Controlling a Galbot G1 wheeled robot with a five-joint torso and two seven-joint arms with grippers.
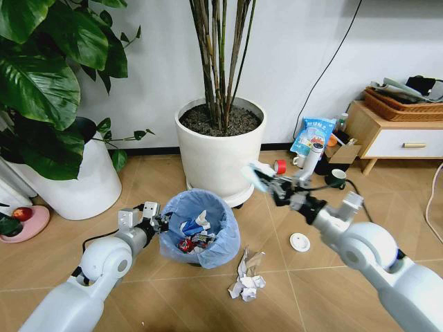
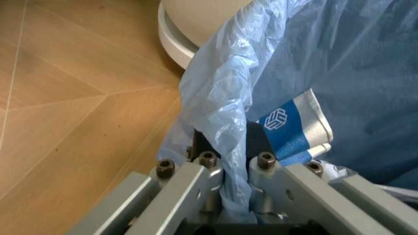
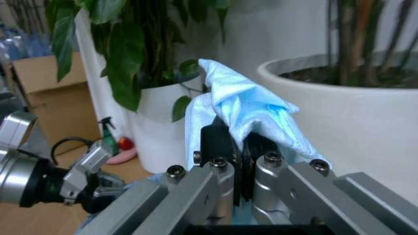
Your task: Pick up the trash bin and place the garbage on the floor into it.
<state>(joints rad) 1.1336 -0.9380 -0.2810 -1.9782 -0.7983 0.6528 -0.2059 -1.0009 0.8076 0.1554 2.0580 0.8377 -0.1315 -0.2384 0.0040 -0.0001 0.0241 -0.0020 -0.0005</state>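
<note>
The trash bin [image 1: 201, 228], lined with a crinkly light-blue bag, stands on the floor [image 1: 138, 180] in front of the big white pot. My left gripper [image 1: 158, 221] is shut on its left rim; the left wrist view shows the bag's folded edge [image 2: 219, 107] pinched between the fingers [image 2: 260, 142]. Inside lie a red can [image 1: 185, 245] and blue-white wrappers [image 1: 196, 223]. My right gripper [image 1: 268, 184] is shut on a light-blue face mask [image 3: 245, 110], held in the air to the right of and above the bin. Crumpled white paper wads [image 1: 246, 280] and a white disc [image 1: 300, 241] lie on the floor.
A large white plant pot [image 1: 218, 149] stands right behind the bin, another [image 1: 73, 183] at the left with broad leaves. A red tape roll [image 1: 279, 167], mugs [image 1: 336, 178] and a low wooden cabinet [image 1: 391, 135] sit at the back right. A cable [image 1: 435, 200] runs at the far right.
</note>
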